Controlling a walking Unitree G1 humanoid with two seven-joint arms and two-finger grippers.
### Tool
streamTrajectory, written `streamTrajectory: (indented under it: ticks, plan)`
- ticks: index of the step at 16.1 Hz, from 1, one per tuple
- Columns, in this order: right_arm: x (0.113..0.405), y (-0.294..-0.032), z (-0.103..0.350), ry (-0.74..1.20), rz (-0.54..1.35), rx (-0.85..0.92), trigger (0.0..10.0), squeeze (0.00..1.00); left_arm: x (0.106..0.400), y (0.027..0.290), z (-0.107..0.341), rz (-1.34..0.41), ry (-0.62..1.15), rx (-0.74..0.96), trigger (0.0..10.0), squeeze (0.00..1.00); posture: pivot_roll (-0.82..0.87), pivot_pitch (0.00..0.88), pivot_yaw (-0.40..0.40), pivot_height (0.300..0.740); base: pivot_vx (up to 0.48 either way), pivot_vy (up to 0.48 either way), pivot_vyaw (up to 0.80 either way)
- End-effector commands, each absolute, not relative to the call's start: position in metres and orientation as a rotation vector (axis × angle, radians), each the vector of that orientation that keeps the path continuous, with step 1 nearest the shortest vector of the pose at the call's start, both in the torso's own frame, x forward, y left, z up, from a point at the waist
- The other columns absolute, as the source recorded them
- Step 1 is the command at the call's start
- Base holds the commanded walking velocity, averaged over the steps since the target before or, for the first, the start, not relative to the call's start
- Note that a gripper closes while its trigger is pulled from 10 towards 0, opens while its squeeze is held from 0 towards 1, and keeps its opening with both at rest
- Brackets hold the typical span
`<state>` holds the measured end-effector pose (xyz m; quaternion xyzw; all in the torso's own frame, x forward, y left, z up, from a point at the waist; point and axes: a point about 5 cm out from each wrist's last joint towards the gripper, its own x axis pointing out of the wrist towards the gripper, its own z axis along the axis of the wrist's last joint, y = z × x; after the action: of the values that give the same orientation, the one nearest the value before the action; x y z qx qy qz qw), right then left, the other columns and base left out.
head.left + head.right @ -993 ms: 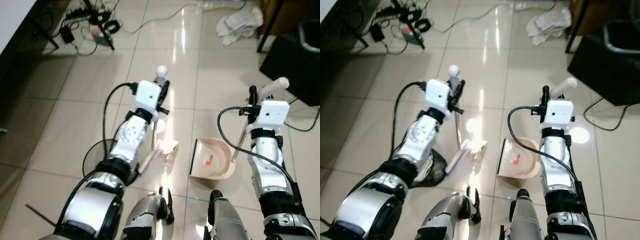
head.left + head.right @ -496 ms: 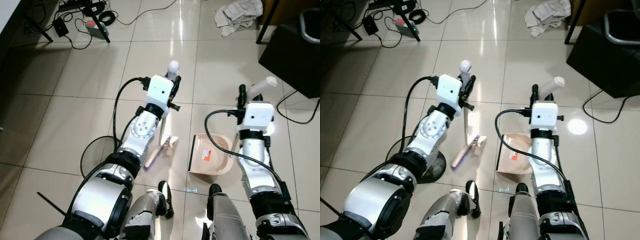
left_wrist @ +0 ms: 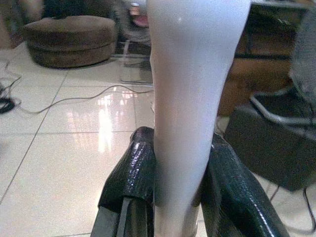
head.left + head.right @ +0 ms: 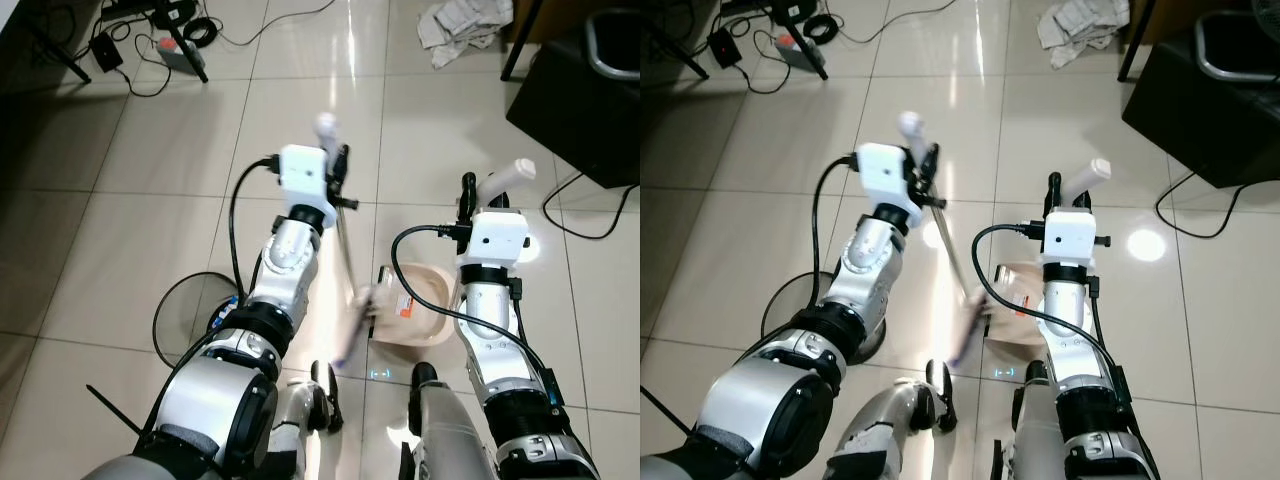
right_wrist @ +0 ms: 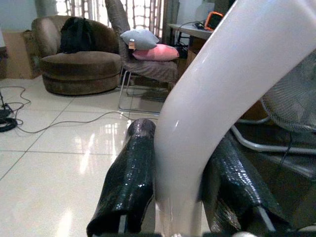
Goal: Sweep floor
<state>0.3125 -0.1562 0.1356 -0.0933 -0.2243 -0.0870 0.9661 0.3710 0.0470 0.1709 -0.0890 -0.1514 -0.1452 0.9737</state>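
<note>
- Left hand [image 4: 338, 165] clamped on the broom [image 4: 345, 250] near the top of its white handle; in the left wrist view both black fingers [image 3: 129, 173] press the handle on either side.
- Broom shaft runs tilted from the left hand down toward the robot; the brush end is blurred, sits low on the tiled floor [image 4: 150, 230] right at the open edge of the dustpan [image 4: 425, 315].
- Right hand [image 4: 470, 195] closed around the dustpan's upright white handle; right wrist view shows the fingers [image 5: 128, 173] tight against it.
- Dustpan is beige, rests flat on the floor in front of the robot's right foot, mouth facing the broom.
- Cannot tell if any debris is in the pan; there is a label or patch inside, too small to read.
- Crumpled cloth [image 4: 465, 25] on the floor far ahead, well apart from the dustpan.
- Power strip and cables [image 4: 175, 45] far left; dark bin [image 4: 590, 90] far right.
</note>
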Motion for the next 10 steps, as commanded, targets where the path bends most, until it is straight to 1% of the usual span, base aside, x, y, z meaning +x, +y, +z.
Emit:
streamTrajectory:
  ticks: [1,3,5,6,7,8,9,10]
  plan:
    - [0.305,-0.155,0.111,-0.334,-0.190,-0.120,10.0,0.00,0.360,0.003,0.186,-0.349,-0.327,-0.335,10.0,0.00,-0.02,0.398,0.204,0.740,0.000,0.000,0.00]
    - [0.306,-0.154,0.117,-0.351,-0.177,-0.058,10.0,0.00,0.364,0.006,0.199,-0.330,-0.359,-0.399,10.0,0.00,-0.03,0.380,0.201,0.740,0.000,0.000,0.00]
    - [0.307,-0.153,0.119,-0.356,-0.160,-0.045,10.0,0.00,0.366,0.004,0.207,-0.380,-0.378,-0.394,10.0,0.00,-0.03,0.352,0.202,0.740,0.000,0.000,0.00]
    - [0.308,-0.153,0.119,-0.356,-0.151,-0.043,10.0,0.00,0.367,0.002,0.212,-0.438,-0.387,-0.370,10.0,0.00,-0.02,0.332,0.203,0.740,0.000,0.000,0.00]
    - [0.308,-0.156,0.118,-0.356,-0.146,-0.035,10.0,0.00,0.368,-0.001,0.220,-0.544,-0.409,-0.315,10.0,0.00,-0.01,0.301,0.201,0.740,0.000,0.000,0.00]
    - [0.308,-0.157,0.118,-0.354,-0.146,-0.034,10.0,0.00,0.368,-0.002,0.221,-0.571,-0.416,-0.292,10.0,0.00,-0.01,0.295,0.201,0.740,0.000,0.000,0.00]
    - [0.308,-0.163,0.117,-0.350,-0.154,-0.009,10.0,0.00,0.368,0.001,0.226,-0.631,-0.455,-0.164,10.0,0.00,0.00,0.258,0.199,0.740,0.000,0.000,0.00]
    - [0.309,-0.166,0.117,-0.349,-0.156,-0.006,10.0,0.00,0.370,0.007,0.231,-0.650,-0.480,-0.106,10.0,0.00,0.00,0.238,0.197,0.740,0.000,0.000,0.00]
